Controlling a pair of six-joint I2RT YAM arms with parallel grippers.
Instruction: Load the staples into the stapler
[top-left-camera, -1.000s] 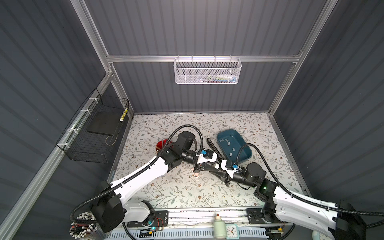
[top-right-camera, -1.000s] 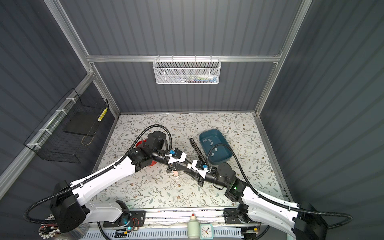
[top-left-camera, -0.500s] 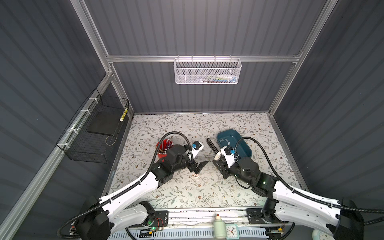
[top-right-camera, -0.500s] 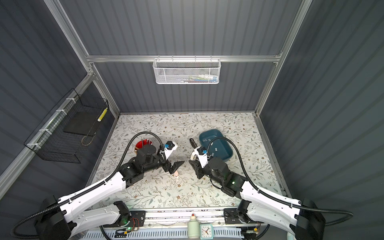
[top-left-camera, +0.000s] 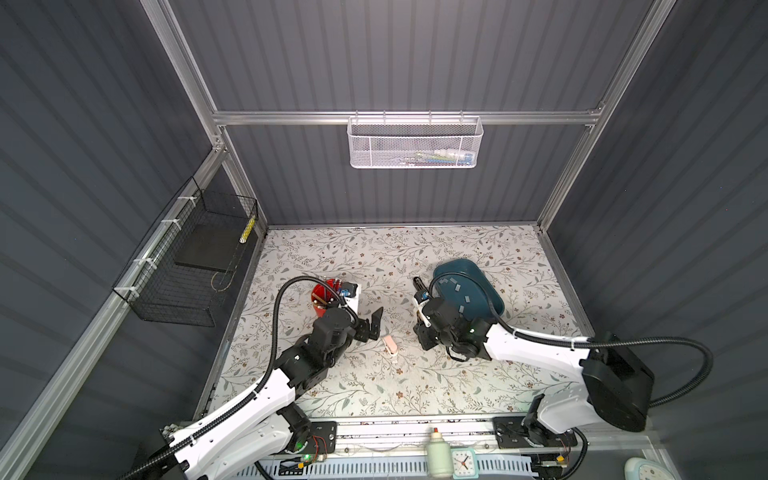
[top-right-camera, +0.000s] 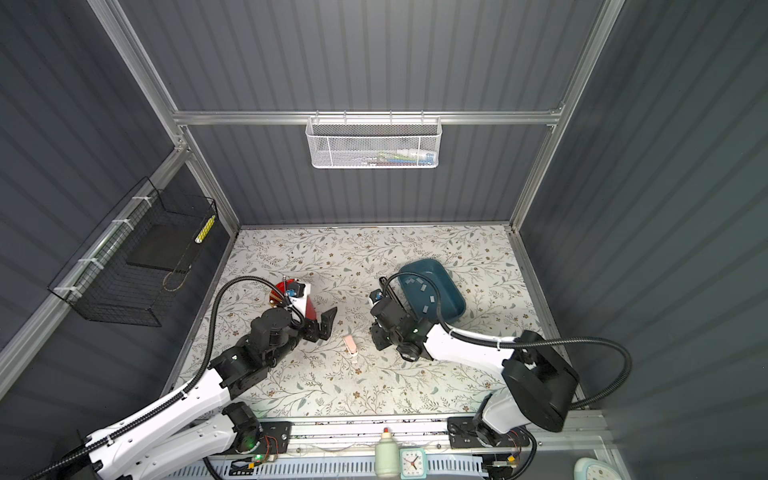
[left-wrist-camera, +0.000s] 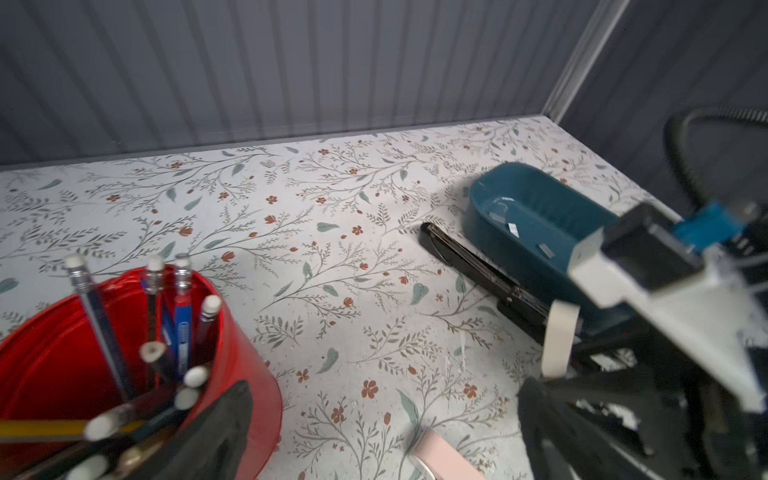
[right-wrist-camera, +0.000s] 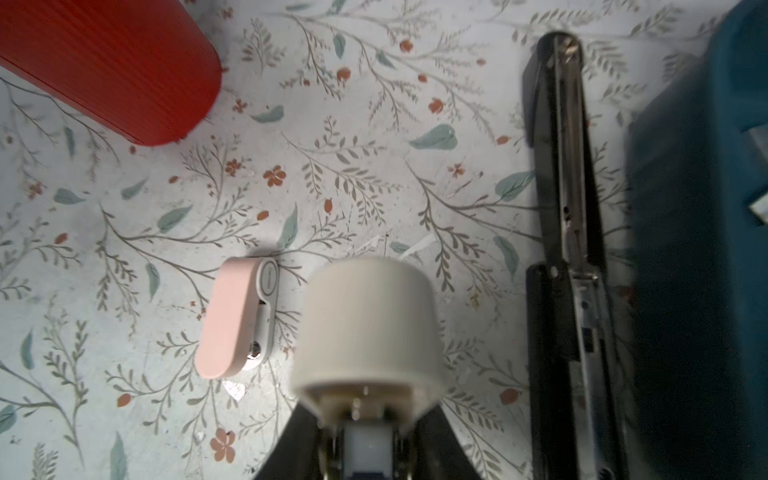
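By the red pencil cup (top-left-camera: 322, 291) the left claw (top-left-camera: 371, 326) hung spread wide, holding nothing. A small pink-and-white object (top-left-camera: 390, 345) lay mid-worktop (top-left-camera: 374, 257). The right claw (top-left-camera: 424, 337) gripped a small white object. The black stapler (right-wrist-camera: 561, 199) lay swung open just beside the teal tray (top-left-camera: 478, 286), which held the loose staples (top-left-camera: 456, 286). Loading, I judged, hadn't begun.

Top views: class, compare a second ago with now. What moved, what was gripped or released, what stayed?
The left gripper drew back from the middle of the table toward its own side, and the right gripper moved lower. The left one opened its jaws; it let go of the small white object, which the right one kept. The right one's jaws show no change. The pink gadget, stapler, teal tray of staples and red cup stayed put.
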